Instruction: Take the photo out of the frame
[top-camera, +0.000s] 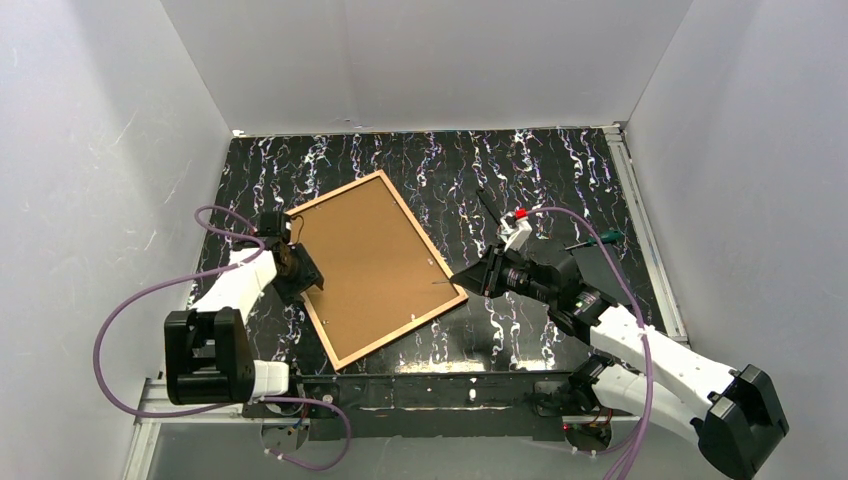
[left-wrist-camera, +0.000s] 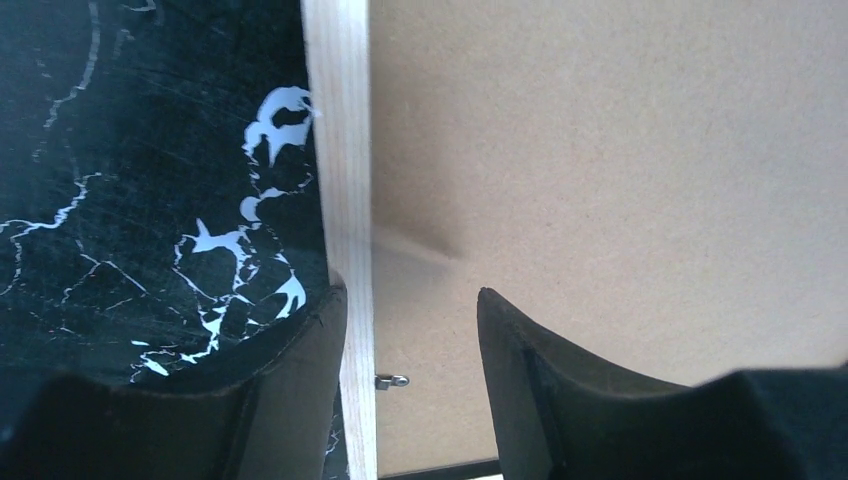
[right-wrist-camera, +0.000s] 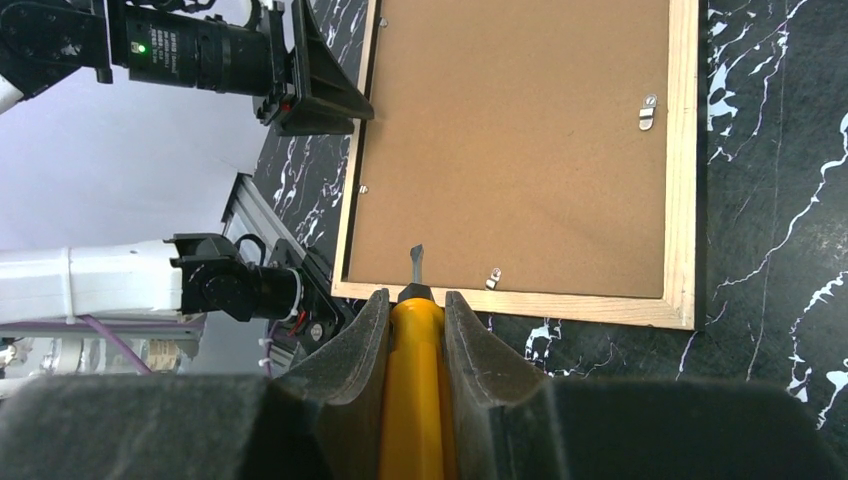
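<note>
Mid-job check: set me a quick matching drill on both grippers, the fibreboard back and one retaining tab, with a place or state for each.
1. left gripper
2. right gripper
3. fibreboard back
4. metal tab

A. brown, facing up inside the frame
B. shut on the yellow-handled screwdriver
C. by the frame rail nearest the right wrist camera, close to the screwdriver's tip
D. open, straddling the frame's pale wooden side rail

Pairs: 1-D, 2-B, 3-A, 4-C

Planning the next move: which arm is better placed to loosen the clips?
Right. The right gripper holds a screwdriver, tip near a clip on the frame; the left gripper straddles its rim.
</note>
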